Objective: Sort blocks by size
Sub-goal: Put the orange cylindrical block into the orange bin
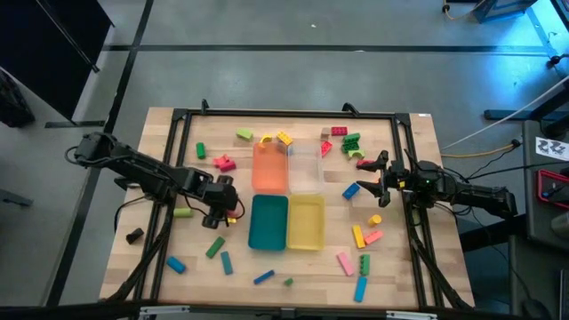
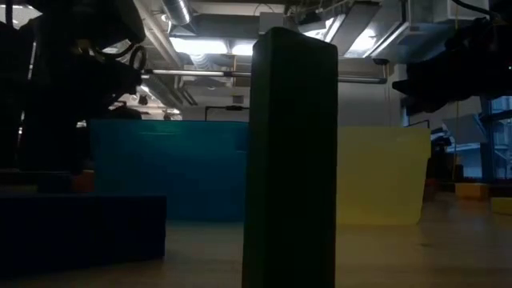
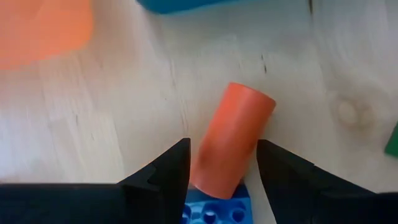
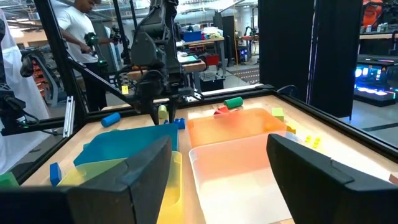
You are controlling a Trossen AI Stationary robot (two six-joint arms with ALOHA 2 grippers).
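Down at the left gripper (image 3: 217, 165), fingers straddling a short orange plastic cylinder block (image 3: 231, 140) that lies on the pale wooden table (image 3: 93, 124). Jaws narrow, one finger (image 3: 163, 174) on each flank of the cylinder, seemingly closing on it; contact on both sides not certain, cylinder apparently not lifted. Under the near end, a blue studded plastic brick (image 3: 214, 208), touching or just beside it.

Worth doing well here: squeeze square across the round body, since a cylinder may roll out of an off-centre pinch; lift straight up so the blue brick is not dragged along.

Just past the gripper, the teal rectangular tray (image 1: 268, 221) and the yellow rectangular tray (image 1: 306, 222) side by side, then the orange rectangular tray (image 1: 270, 167) and the clear rectangular tray (image 1: 305, 169) beyond.

Over on the far side, the right gripper (image 1: 373, 171) waiting above the table beside the clear tray, jaws wide, holding nothing.

All around, the remaining blocks scattered loose on the wood outside the trays: blue bar (image 1: 360, 288), pink bar (image 1: 344, 263), green brick cluster (image 1: 352, 142). Sorting judged barely begun.
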